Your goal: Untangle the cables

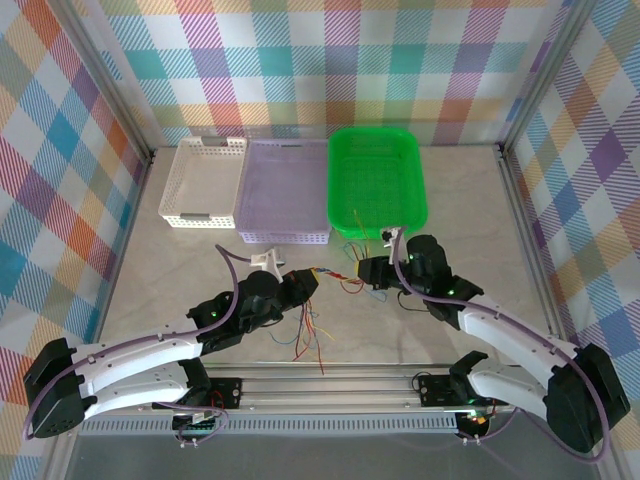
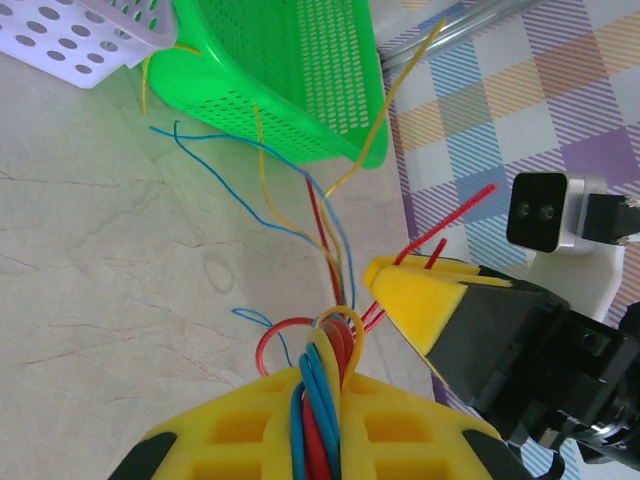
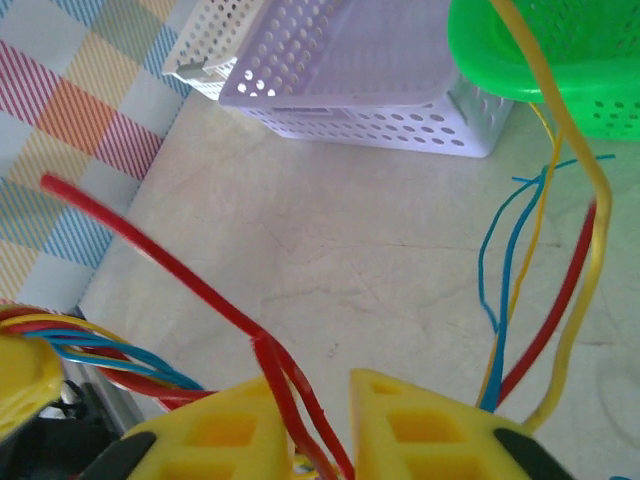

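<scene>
Your left hand is clamped on the cables mid-surface – loose ends trail toward the near edge. Your right hand, just beside the green basket, straddles red strands – whether it pinches them you cannot tell; cables on both flanks

- Top external: high above the near edge, looking down on the whole table.
- Left wrist: close and low, facing the green basket, top centre.
- Right wrist: equally close; shares the green basket, upper right, and the cables.
</scene>
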